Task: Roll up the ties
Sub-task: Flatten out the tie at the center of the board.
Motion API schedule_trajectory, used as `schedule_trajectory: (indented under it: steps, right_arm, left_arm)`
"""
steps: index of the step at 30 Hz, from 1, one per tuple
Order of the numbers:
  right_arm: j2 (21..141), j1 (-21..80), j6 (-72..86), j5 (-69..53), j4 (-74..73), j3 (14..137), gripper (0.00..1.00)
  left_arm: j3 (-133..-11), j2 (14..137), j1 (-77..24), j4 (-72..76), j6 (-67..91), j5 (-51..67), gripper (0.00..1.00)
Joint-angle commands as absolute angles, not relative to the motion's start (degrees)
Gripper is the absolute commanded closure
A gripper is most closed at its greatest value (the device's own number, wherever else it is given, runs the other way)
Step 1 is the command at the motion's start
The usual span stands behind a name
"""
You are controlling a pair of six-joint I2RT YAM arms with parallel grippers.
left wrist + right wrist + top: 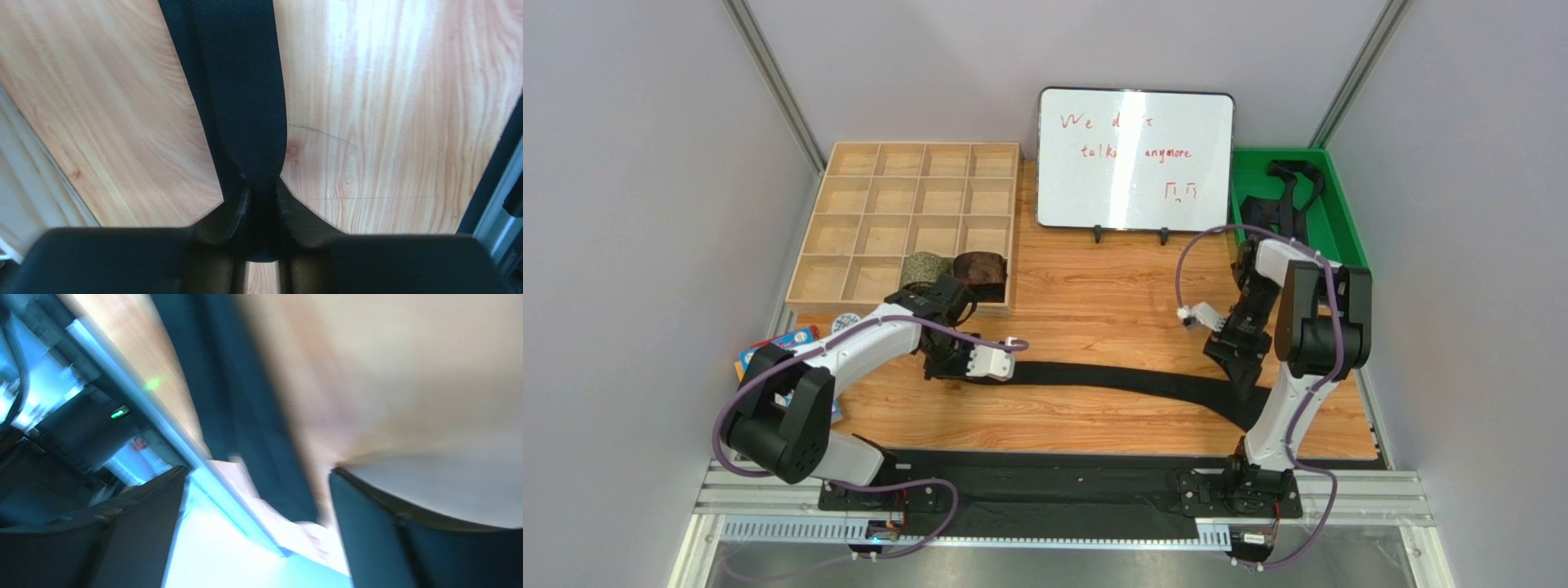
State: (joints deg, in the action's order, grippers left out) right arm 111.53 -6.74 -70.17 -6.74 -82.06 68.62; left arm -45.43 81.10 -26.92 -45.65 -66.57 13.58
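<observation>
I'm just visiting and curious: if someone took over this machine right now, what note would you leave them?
Left gripper: shut on one end of the black tie, which lies flat across the table.
Right gripper: open, over its other end.
Done: olive coil and reddish-brown coil sit in the near row of the wooden tray.
Left: roll this tie; more black ties lie in the green bin.

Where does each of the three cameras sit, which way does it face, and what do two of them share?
Top external: high behind the robot, looking down on the wooden table; the left arm and right arm show whole.
Left wrist: on the left arm, looking down along the black tie; the left gripper pinches it.
Right wrist: blurred, tilted over a metal rail; the right gripper shows fingers spread.
Shared: top and left wrist views both show that tie on the wood.
</observation>
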Motion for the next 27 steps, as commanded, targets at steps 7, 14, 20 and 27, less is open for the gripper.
schedule_trajectory:
  steps: [7,14,20,27]
  right_arm:
    - [93.54,-8.80,-69.61,-16.26,-86.93,73.77,0.05]
    - [75.70,-0.27,-61.09,-9.06,-61.74,53.81,0.00]
    - [73.83,7.82,-60.03,-4.75,-54.15,45.80,0.00]
    - [77.87,10.81,-60.29,-0.35,-46.32,40.61,0.00]
  left_arm:
    - [-48.08,81.82,-26.81,-47.90,-64.51,18.90,0.45]
    - [-48.52,81.65,-26.89,-46.58,-62.05,20.83,0.25]
    - [-46.85,81.12,-26.72,-44.83,-61.70,21.36,0.24]
    - [-46.85,82.00,-26.81,-43.60,-61.52,21.27,0.24]
